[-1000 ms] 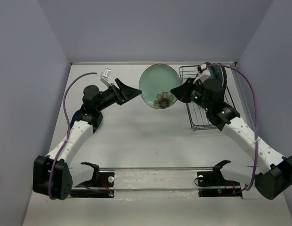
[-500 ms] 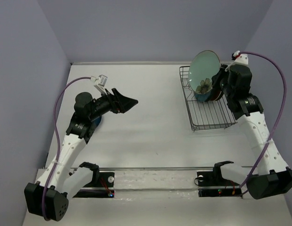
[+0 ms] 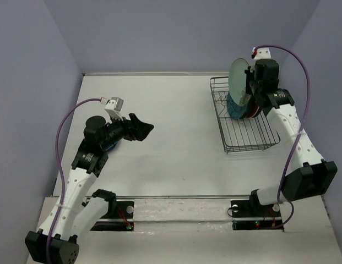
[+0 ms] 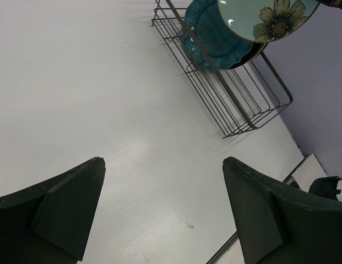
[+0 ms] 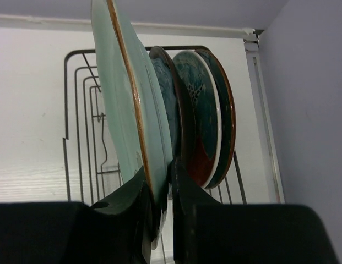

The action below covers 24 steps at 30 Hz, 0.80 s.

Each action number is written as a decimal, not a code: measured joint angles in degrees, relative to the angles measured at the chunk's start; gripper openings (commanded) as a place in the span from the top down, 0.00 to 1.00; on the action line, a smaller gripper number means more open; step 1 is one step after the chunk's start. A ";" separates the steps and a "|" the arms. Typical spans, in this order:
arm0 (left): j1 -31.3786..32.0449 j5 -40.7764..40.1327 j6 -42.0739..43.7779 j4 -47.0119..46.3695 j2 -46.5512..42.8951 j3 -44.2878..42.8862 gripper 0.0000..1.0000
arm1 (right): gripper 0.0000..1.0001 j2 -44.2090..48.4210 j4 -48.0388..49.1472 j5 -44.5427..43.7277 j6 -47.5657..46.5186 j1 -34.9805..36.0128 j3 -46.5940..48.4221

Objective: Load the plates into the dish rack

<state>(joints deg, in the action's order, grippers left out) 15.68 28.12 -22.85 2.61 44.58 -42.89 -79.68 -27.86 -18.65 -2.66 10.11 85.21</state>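
Note:
My right gripper [image 5: 158, 190] is shut on the rim of a mint green plate [image 5: 126, 93] with a brown rim and a flower print. It holds the plate [image 3: 237, 82] upright on edge over the far end of the black wire dish rack [image 3: 245, 135]. Several plates stand in the rack behind it: a scalloped teal one [image 4: 206, 38] and dark blue ones [image 5: 206, 110]. My left gripper [image 4: 162, 212] is open and empty above the bare table, left of centre [image 3: 139, 127].
The white table ends at grey walls on the left, back and right; the rack [image 5: 85, 132] stands close to the right wall. A metal rail [image 3: 182, 198] with black brackets runs along the near edge.
My right arm has carried the mint plate from the table centre to the rack and turned it upright on edge. My left arm has drawn back toward the near left.

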 measured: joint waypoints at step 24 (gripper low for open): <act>-1.95 -4.63 1.81 1.95 -3.50 2.05 0.01 | 0.93 -11.23 0.11 -3.41 -3.52 0.00 2.05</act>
<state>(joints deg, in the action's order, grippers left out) 13.74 23.49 -21.04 4.56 41.08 -40.84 -90.91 -27.75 -22.06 -6.17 10.11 87.26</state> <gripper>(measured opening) 0.990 0.181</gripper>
